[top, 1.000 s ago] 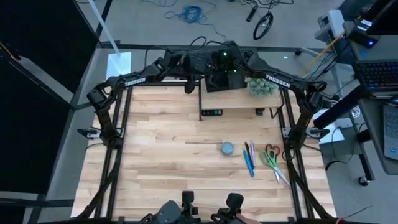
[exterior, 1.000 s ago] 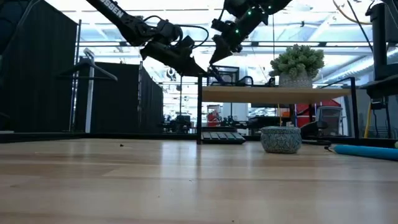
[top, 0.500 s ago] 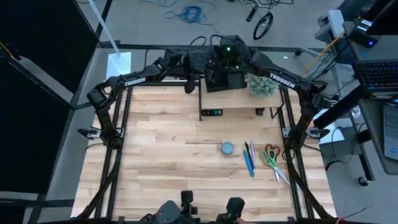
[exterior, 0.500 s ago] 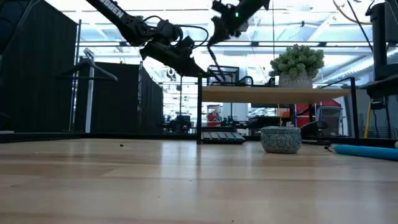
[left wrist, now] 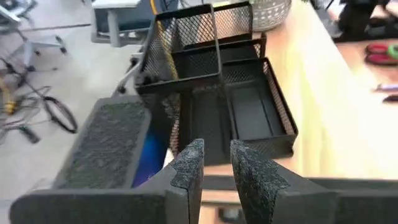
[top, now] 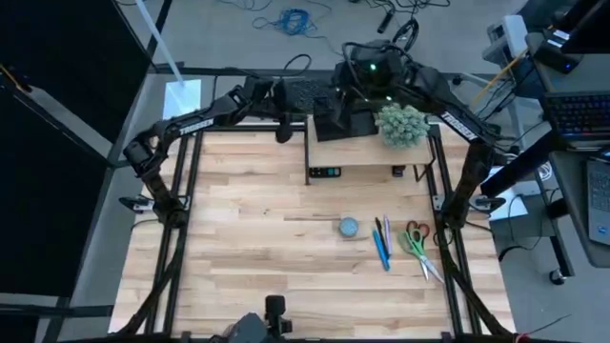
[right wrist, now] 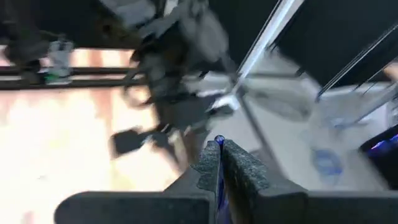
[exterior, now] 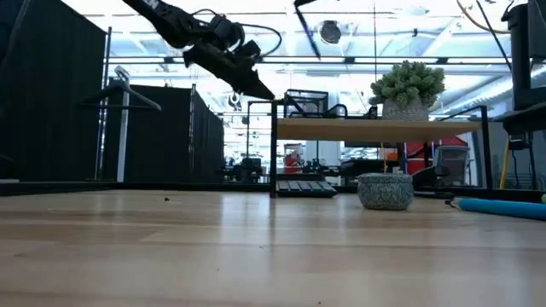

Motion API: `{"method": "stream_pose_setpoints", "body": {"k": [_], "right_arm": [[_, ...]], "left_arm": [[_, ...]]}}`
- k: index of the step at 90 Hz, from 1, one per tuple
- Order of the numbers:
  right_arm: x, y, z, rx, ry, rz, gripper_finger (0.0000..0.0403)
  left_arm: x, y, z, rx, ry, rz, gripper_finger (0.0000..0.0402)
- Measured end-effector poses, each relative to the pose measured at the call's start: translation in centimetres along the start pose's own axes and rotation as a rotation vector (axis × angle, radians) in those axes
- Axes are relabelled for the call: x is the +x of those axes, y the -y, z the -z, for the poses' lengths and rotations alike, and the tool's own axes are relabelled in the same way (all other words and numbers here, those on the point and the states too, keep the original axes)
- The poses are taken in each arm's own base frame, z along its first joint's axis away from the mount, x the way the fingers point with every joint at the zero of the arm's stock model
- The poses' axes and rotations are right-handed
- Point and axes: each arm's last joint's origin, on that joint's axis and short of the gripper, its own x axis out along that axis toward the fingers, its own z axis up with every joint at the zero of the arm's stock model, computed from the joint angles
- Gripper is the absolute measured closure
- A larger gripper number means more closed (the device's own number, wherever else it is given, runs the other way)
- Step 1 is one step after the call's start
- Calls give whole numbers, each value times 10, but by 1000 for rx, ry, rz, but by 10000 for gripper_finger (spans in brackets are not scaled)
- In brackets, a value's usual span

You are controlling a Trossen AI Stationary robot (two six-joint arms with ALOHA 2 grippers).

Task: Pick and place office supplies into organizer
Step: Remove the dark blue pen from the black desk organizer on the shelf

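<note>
Lot: two-arm desk-tidying rig, seen from above, from the tabletop and from both wrists. Organizer (left wrist: 252, 112), black mesh with several compartments, stands on the wooden shelf riser (top: 367, 152) at the table's 12 o'clock, with the fuzzy plant ball (top: 401, 124) just beside it towards 1 o'clock. Right gripper (right wrist: 219, 149) hangs high over the riser with its fingers pressed on a slim blue pen (right wrist: 218, 142) (only a sliver shows between the pads, so "pen" is my reading). Left gripper (left wrist: 214, 149) hovers at the organizer's 9 o'clock side, its fingers narrowly parted with nothing between them. Remaining stock lies at the table's 4 o'clock: loose pens (top: 382, 244), scissors (top: 416, 242) and small round pot (top: 348, 227), all near one another and well apart from the organizer. Hazards, as I judge them: released from that height, the pen could glance off a mesh wall and roll off the riser or over the table's far edge. Both arms crowd the same corner, so a careless descent risks the wrists meeting. A swing to the side could topple the plant ball.
</note>
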Motion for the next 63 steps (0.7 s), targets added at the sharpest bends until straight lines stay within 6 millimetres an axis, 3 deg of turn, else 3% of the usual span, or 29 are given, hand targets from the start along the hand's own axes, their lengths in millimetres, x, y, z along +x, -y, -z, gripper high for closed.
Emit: {"method": "stream_pose_setpoints", "body": {"k": [20,35,48,63], "right_arm": [[-11,-39,22,76,-296,-34,403],[-12,-74,33,139,-430,-62,403],[-1,-110,49,212,-557,-73,403],[22,-154,90,306,-766,-3,403]], "left_arm": [[-24,7,-10,7,-41,-19,330],[-31,11,-11,-4,-62,-7,330],[-32,13,-8,-20,-96,9,330],[-31,16,-5,-14,-134,36,330]]}}
